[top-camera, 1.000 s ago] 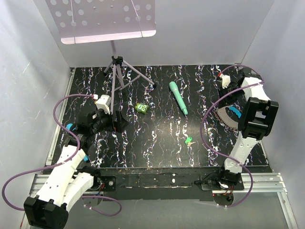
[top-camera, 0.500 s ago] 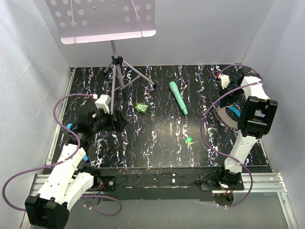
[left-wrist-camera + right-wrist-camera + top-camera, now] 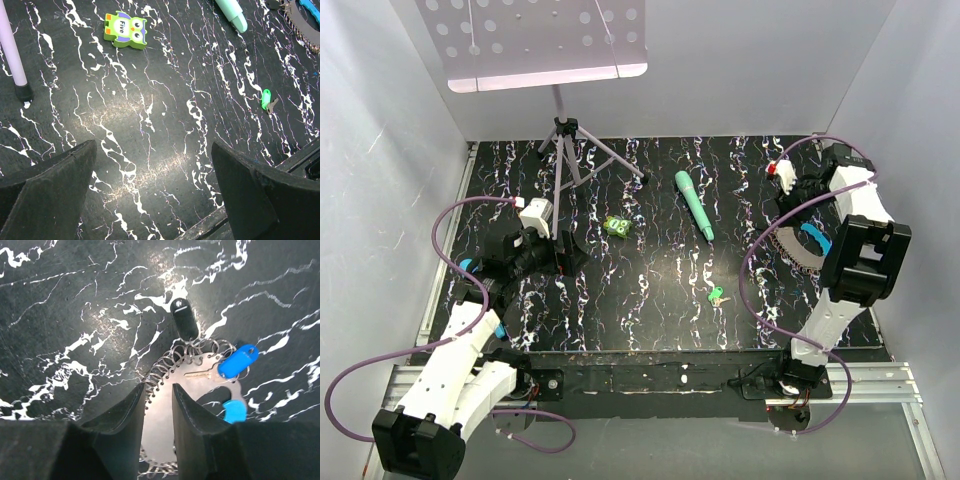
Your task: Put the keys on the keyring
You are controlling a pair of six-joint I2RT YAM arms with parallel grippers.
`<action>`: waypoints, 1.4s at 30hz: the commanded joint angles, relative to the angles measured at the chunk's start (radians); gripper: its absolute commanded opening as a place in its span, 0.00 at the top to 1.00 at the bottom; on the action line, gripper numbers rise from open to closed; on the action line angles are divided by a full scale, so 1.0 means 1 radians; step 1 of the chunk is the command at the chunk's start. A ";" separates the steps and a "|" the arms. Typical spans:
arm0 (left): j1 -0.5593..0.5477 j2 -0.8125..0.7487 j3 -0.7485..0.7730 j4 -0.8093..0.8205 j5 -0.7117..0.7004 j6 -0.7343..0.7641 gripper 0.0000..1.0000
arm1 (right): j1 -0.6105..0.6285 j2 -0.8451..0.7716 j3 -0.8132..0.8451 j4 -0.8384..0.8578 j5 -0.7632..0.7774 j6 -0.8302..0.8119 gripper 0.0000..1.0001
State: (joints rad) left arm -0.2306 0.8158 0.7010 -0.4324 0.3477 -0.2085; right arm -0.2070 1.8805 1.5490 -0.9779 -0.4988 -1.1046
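The keyring (image 3: 798, 250) lies at the right of the table. In the right wrist view it is a flat metal plate (image 3: 197, 385) edged with wire rings, carrying a blue tag (image 3: 238, 361) and a black fob (image 3: 184, 319). My right gripper (image 3: 158, 386) hangs just over the plate's ringed edge, its jaws a narrow gap apart with nothing seen between them; it also shows in the top view (image 3: 798, 205). A light green key (image 3: 717, 295) lies alone mid-table, and shows in the left wrist view (image 3: 265, 98). I see no yellow-orange key clearly. My left gripper (image 3: 152, 146) is wide open and empty at the left (image 3: 570, 255).
A green owl block (image 3: 616, 227) and a teal pen (image 3: 695, 205) lie mid-table. A tripod stand (image 3: 565, 150) with a perforated tray stands at the back left. Grey walls close in three sides. Purple cables loop beside both arms.
My right arm has risen a little and turned over the keyring. The left arm and the green key have not moved.
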 commanded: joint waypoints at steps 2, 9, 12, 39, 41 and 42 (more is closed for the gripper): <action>0.007 -0.004 0.009 0.018 -0.007 0.017 0.00 | 0.004 -0.017 0.014 -0.027 -0.041 -0.282 0.63; 0.008 0.009 0.009 0.018 -0.012 0.018 0.01 | 0.012 0.061 0.053 0.021 0.051 -0.288 0.63; 0.007 0.017 0.008 0.015 -0.015 0.018 0.01 | 0.027 0.088 0.052 0.051 0.088 -0.269 0.64; 0.008 0.031 0.008 0.012 -0.026 0.023 0.00 | 0.104 0.167 0.026 0.123 0.275 -0.278 0.74; 0.008 0.031 0.009 0.012 -0.026 0.023 0.00 | 0.109 0.169 0.019 0.131 0.282 -0.279 0.73; 0.008 0.032 0.009 0.012 -0.026 0.023 0.00 | 0.110 0.169 0.013 0.139 0.289 -0.281 0.73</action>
State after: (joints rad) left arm -0.2302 0.8494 0.7010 -0.4328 0.3286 -0.2012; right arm -0.1078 2.0480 1.5707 -0.8574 -0.2333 -1.3659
